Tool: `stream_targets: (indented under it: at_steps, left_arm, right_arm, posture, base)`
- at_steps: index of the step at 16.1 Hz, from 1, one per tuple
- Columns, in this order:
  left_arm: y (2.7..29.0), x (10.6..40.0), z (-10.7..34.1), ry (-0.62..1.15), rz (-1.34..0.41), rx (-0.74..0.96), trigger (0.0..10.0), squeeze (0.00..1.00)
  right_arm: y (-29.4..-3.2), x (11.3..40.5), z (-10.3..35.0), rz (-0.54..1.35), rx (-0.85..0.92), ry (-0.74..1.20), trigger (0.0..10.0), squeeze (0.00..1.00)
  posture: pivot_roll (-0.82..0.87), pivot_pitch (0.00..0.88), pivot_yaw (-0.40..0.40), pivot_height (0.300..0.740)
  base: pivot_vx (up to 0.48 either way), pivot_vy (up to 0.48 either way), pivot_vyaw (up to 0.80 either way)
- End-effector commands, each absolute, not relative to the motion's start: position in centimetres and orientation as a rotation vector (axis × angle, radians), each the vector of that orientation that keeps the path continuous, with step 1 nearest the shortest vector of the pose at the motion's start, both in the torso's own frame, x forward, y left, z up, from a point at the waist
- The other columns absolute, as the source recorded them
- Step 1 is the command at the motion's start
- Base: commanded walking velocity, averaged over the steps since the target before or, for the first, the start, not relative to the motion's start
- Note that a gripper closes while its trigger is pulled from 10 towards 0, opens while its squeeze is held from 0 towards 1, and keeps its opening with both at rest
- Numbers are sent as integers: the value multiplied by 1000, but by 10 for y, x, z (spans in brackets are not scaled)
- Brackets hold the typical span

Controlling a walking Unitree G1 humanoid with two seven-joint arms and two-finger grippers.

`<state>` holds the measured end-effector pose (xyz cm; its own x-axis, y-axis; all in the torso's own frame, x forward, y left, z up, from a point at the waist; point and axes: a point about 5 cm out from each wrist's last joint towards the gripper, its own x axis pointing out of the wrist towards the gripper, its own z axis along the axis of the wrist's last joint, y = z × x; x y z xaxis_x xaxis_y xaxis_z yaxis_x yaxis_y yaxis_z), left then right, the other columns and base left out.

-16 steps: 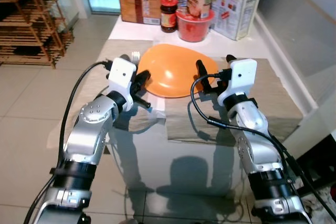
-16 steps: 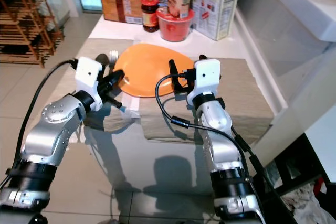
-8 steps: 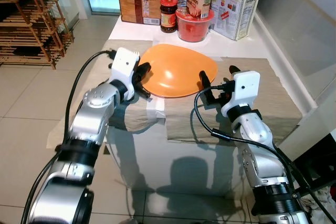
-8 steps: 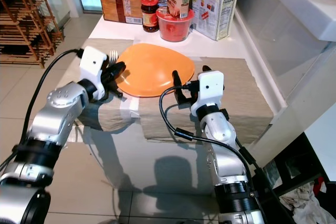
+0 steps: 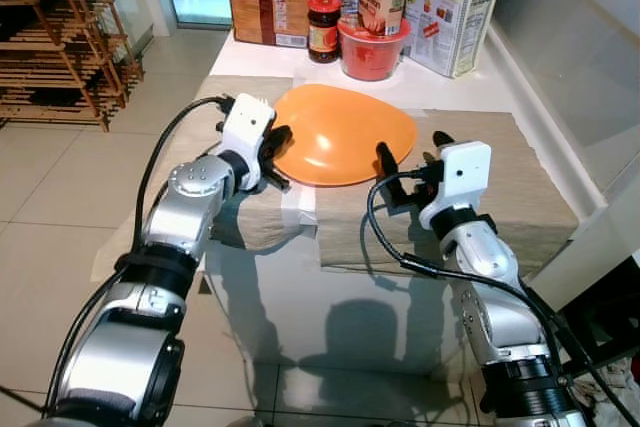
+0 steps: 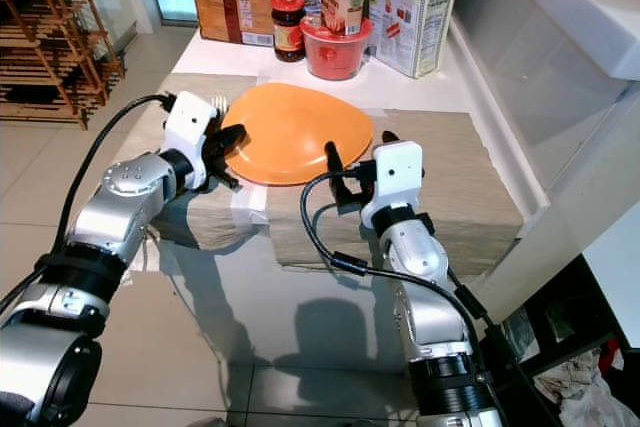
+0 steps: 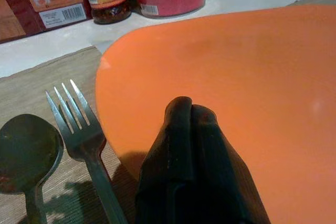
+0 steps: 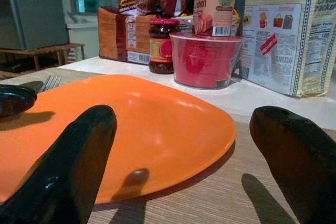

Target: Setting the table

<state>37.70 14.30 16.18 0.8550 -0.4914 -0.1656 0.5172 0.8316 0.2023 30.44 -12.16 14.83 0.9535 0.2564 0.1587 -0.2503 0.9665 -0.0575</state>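
An orange plate (image 5: 343, 134) lies mid-table on beige mats. The left gripper (image 5: 277, 139), fingers pressed together, rests over its nine o'clock rim; the right gripper (image 5: 410, 155), fingers spread, sits just off its four o'clock edge. A fork (image 7: 84, 135) and spoon (image 7: 27, 153) lie beside the plate's left rim, with jars and food packets (image 5: 365, 2) crowding twelve o'clock.

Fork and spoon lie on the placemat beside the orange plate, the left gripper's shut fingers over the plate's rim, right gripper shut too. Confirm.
Not quite: the right gripper is open, as the right wrist view shows. The fork and spoon, orange plate and shut left gripper are as stated.
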Motion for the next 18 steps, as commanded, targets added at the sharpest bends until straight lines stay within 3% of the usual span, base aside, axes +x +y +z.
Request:
stream_targets:
  at_steps: [1, 10, 18]
  left_arm:
    - [141, 378, 159, 128, -557, 274, 10000, 0]
    - [132, 365, 123, 291, -659, 322, 10000, 0]
    - [121, 358, 122, 246, -741, 283, 10000, 0]
  right_arm:
    - [-122, 303, 149, 263, -22, -151, 10000, 0]
    - [-121, 304, 137, 289, 37, -54, 10000, 0]
    - [-120, 323, 135, 302, 162, 5, 10000, 0]
  posture:
    - [-15, 0, 20, 740]
    - [-12, 0, 19, 740]
    - [-4, 0, 20, 740]
  base:
    - [0, 0, 0]
    - [0, 0, 0]
    - [0, 0, 0]
